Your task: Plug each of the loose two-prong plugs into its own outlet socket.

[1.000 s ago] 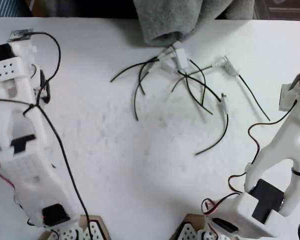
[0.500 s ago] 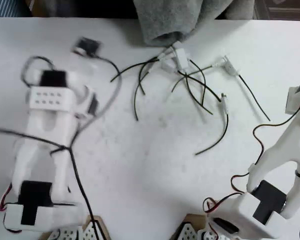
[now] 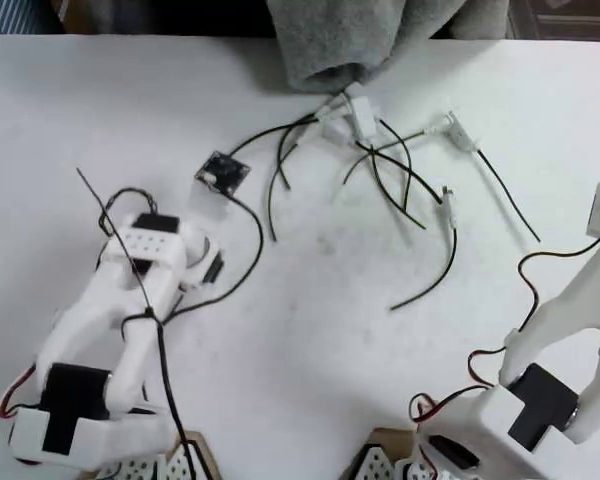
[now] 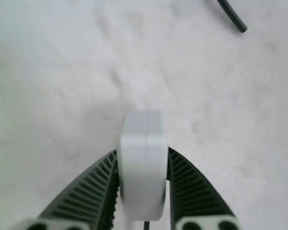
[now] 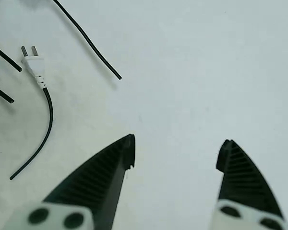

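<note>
Left wrist view: left pincer (image 4: 142,153) clamps a white block (image 4: 141,184) above the tabletop (image 4: 57,72). Right pincer (image 5: 177,148) gapes wide; one two-prong plug (image 3: 448,206) lies toward two o'clock of the tabletop's centre.

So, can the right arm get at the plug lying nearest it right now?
Probably yes: the right fingers are open and empty, and the plug lies in the open on the table ahead of them, with nothing on top of it.

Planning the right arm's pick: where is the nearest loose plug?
The white plug lies on the table, right of the cable tangle in the high view.
</note>
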You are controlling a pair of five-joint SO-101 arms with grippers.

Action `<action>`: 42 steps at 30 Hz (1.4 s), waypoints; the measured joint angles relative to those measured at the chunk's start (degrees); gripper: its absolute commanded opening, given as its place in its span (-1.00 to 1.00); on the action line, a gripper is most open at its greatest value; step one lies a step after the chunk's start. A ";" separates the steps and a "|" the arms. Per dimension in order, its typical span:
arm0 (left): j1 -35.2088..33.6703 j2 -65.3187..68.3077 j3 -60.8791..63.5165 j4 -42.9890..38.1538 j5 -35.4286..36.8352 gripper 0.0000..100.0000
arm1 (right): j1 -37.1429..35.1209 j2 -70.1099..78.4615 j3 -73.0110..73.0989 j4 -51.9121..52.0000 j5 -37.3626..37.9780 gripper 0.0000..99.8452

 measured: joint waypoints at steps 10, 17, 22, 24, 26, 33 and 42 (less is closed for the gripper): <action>0.00 0.00 0.00 2.55 0.00 -0.53 | -0.09 0.00 0.00 0.00 0.00 -0.46; 0.00 0.00 -1.76 6.33 0.00 -0.57 | -0.09 0.00 0.00 0.00 0.00 -0.46; 0.00 0.00 -8.18 14.95 0.18 -0.63 | -0.18 0.00 0.00 0.00 0.00 -0.46; 0.35 -0.35 -10.29 18.29 0.18 -0.64 | -0.18 0.00 0.00 0.00 0.00 -0.46; 1.93 -0.88 -11.43 20.84 0.18 -0.64 | -0.18 0.00 0.00 0.00 0.00 -0.46; 12.13 -0.97 -10.11 21.54 5.71 -0.64 | -0.18 0.00 0.00 0.00 0.00 -0.46; 7.82 -5.63 -12.57 20.92 5.10 -0.55 | 1.58 0.00 0.00 0.00 0.00 -0.46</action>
